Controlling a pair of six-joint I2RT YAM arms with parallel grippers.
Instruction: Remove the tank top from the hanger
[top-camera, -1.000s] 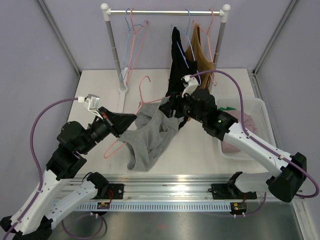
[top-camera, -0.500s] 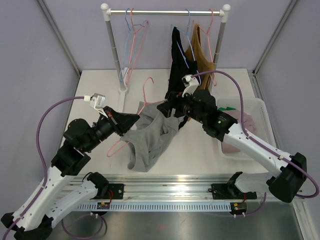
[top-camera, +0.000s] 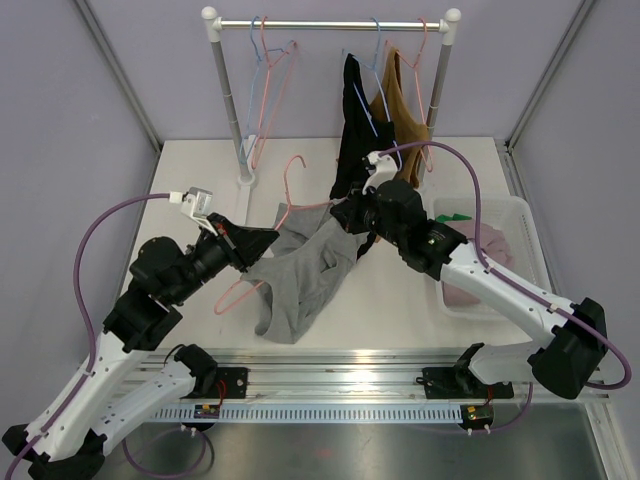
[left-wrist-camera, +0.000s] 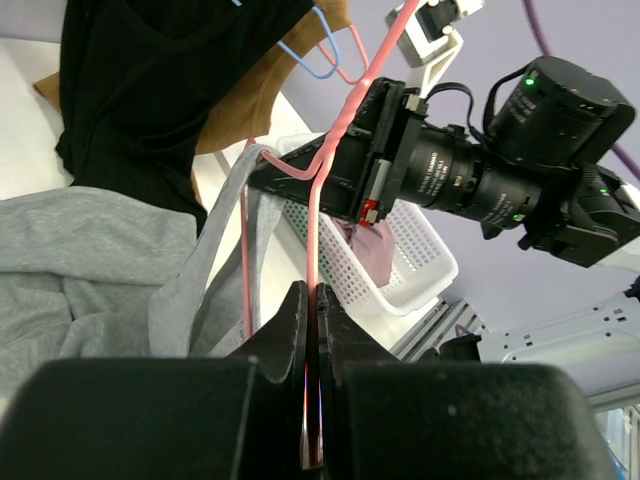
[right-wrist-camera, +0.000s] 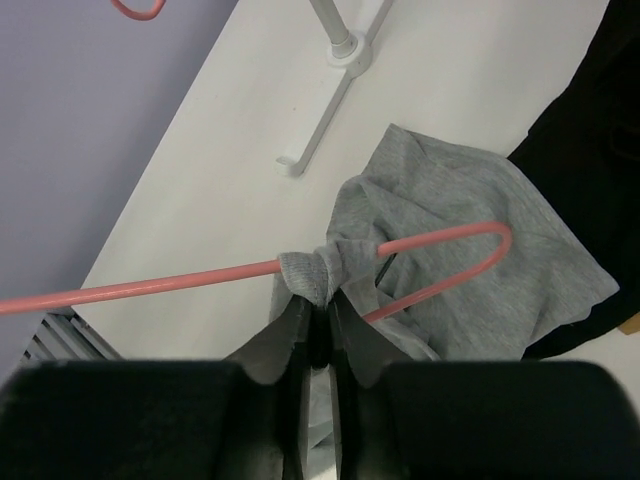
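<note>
Two arms meet on one hanger (right-wrist-camera: 150, 288), and the coming move turns on how it lies between them. Its long axis runs from near left to far right across the table, hook pointing far. Our left gripper (left-wrist-camera: 316, 300) is clamped tight on the pink wire toward the near-left end. Our right gripper (right-wrist-camera: 318, 305) sits at the far-right shoulder, jaws drawn almost together on the grey strap (right-wrist-camera: 312, 272) bunched round the wire.

The top (top-camera: 300, 275) lies crumpled on the table under the hanger, its body trailing toward the near edge, and this strap is threaded on the wire. The wire's rounded bend lies just beyond the strap, away from the left gripper. We judge the strap must slide outward along the wire and over that bend. The right arm is nearer for that, while the left braces the hanger.
</note>
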